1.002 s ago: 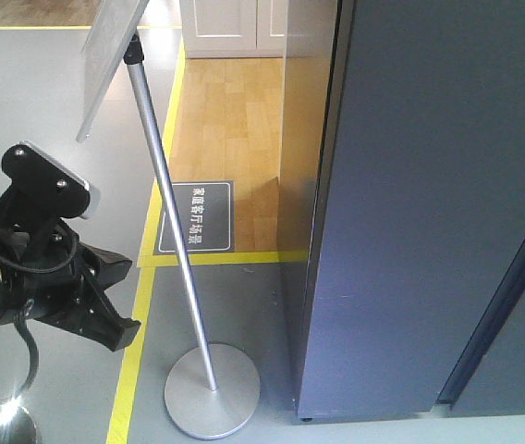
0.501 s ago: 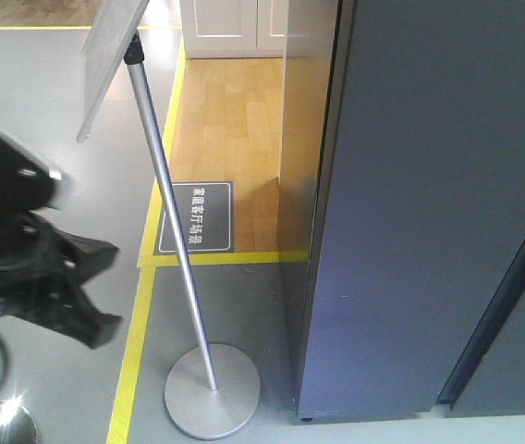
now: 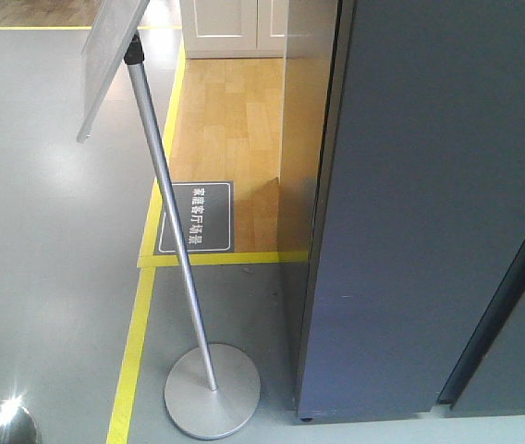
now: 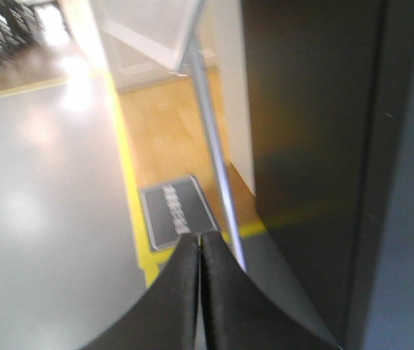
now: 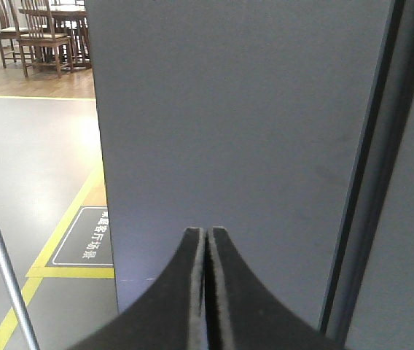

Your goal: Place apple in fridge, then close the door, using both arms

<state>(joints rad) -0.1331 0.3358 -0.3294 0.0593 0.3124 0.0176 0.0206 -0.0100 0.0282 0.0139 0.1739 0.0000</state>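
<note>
- No longer showing in the front view, where a second ago hanging low at left: left gripper (image 4: 198,244), jaws pressed together, empty.
- Facing the fridge (image 5: 243,131) just ahead of its tips: right gripper (image 5: 207,237), jaws likewise pinched closed.
- Standing closed: the door (image 3: 429,203).
- Leaning right of the left jaws' tips: slanted silver pole (image 3: 165,199).

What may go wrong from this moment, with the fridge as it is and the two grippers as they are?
1. The fridge shows only closed dark panels, and no apple is visible; both grippers are shut and empty, so the task may stall.
2. The slanted silver pole runs just past the left gripper; a sideways swing might knock it.
3. The right gripper points straight at the fridge panel and may bump it.
</note>
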